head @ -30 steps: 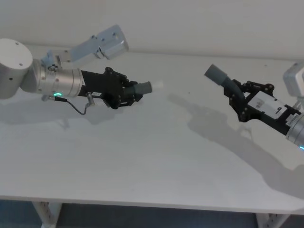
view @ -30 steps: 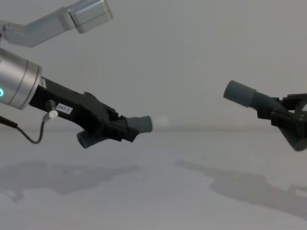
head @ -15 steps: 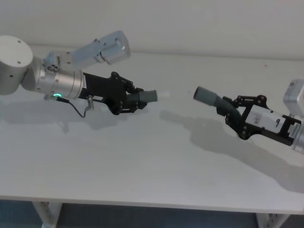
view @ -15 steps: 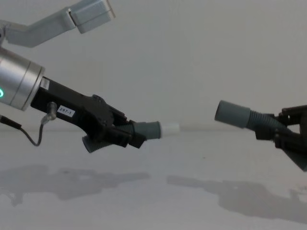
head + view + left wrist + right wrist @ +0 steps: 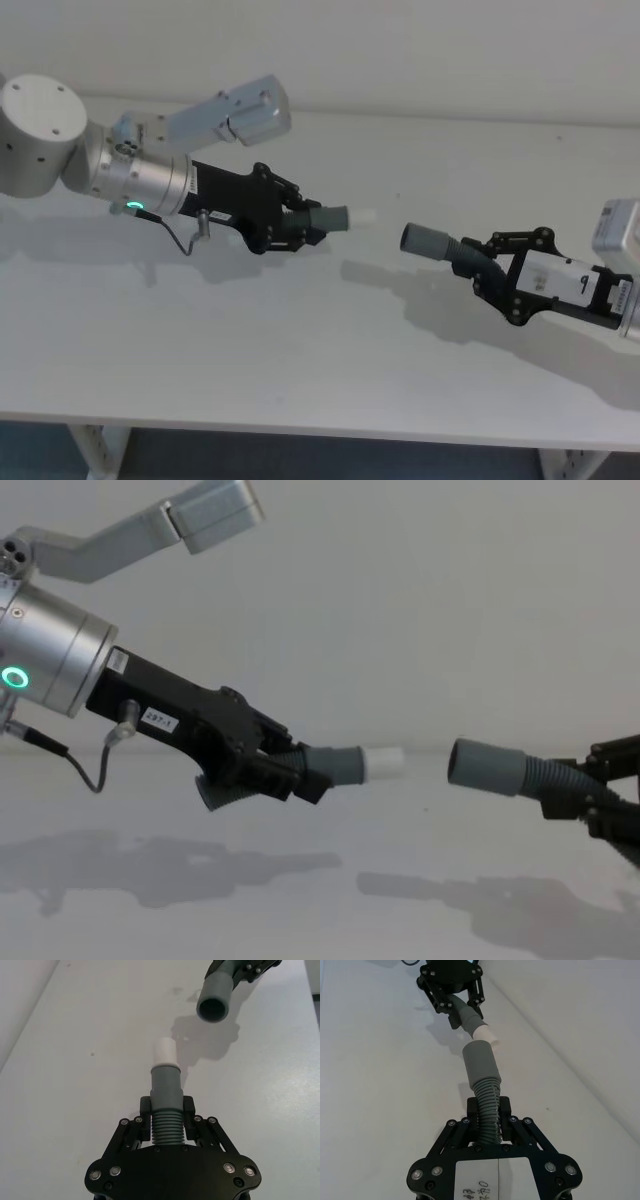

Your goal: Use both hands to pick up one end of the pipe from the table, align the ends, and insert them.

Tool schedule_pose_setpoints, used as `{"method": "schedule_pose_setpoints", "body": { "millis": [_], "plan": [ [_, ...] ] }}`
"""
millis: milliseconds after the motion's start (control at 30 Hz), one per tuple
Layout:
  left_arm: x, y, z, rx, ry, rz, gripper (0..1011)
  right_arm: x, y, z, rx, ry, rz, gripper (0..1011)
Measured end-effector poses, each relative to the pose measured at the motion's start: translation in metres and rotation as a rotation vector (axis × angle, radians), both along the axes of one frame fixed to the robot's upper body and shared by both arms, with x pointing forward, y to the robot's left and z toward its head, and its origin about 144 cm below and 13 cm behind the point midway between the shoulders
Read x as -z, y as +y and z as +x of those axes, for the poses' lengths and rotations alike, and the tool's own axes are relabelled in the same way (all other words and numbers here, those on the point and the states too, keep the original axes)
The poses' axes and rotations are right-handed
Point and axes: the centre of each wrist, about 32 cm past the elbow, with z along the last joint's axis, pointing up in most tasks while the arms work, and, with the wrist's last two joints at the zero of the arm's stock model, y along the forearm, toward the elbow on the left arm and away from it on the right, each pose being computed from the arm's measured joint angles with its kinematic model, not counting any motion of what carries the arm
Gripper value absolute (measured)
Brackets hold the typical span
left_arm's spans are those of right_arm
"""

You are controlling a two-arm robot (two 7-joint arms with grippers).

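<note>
Left jaws clamped on the ribbed middle of a dark-grey bent hose piece (image 5: 328, 217), white tip (image 5: 362, 215) pointing right, right jaws clamped on a second dark-grey ribbed hose piece (image 5: 466, 258), open grey cuff (image 5: 425, 240) facing left, ends near but apart, above the matte white-grey worktop (image 5: 300, 350)

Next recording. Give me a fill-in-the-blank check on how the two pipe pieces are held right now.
1. The tip sticking out of the hose piece in the left gripper is coloured ____.
2. The right gripper clamps the other piece, the one with the open cuff, on its ____ middle.
3. Between the tip and the open cuff there is a ____; they do not touch.
4. Both pieces are held ____ the table, not resting on it.

Missing words: white; ribbed; gap; above.
</note>
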Motion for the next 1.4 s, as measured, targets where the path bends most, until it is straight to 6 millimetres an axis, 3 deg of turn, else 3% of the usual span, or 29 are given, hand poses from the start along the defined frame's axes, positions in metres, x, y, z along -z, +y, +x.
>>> {"method": "schedule_pose_setpoints", "body": {
  "millis": [1400],
  "plan": [
    [0.008, -0.018, 0.004, 0.088, 0.045, -0.01, 360, 0.005, 0.0, 0.001, -0.001, 0.042, -0.029, 239]
  ]
}}
